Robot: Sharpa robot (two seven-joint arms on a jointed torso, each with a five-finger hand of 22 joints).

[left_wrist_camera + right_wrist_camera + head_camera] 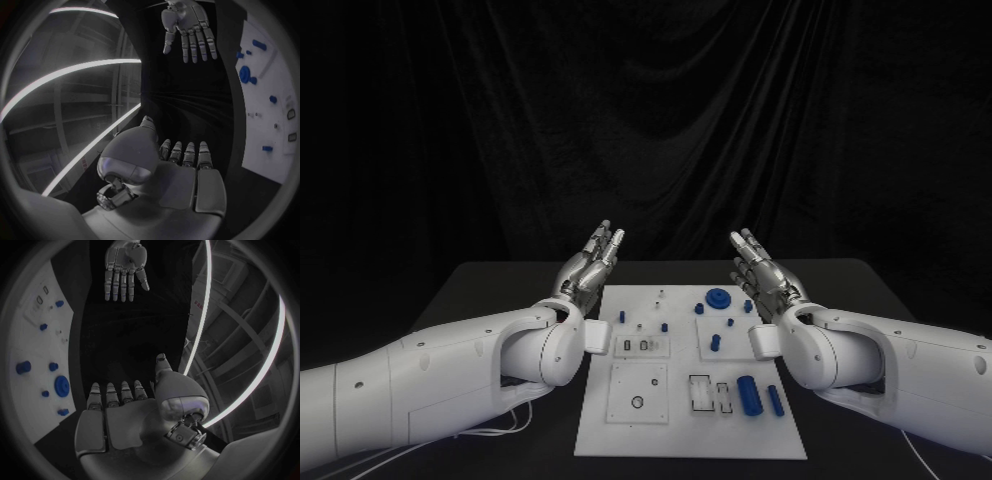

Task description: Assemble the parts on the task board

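Hovering empty over the task board (617, 420): left hand (593, 262), right hand (762, 265).

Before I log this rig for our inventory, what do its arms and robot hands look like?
Both arms are smooth white shells with rounded joints and small dark screw dots. The left robot hand and right robot hand are silver metal with segmented fingers and flat grey palm plates. Thin white cables trail beside the left arm.
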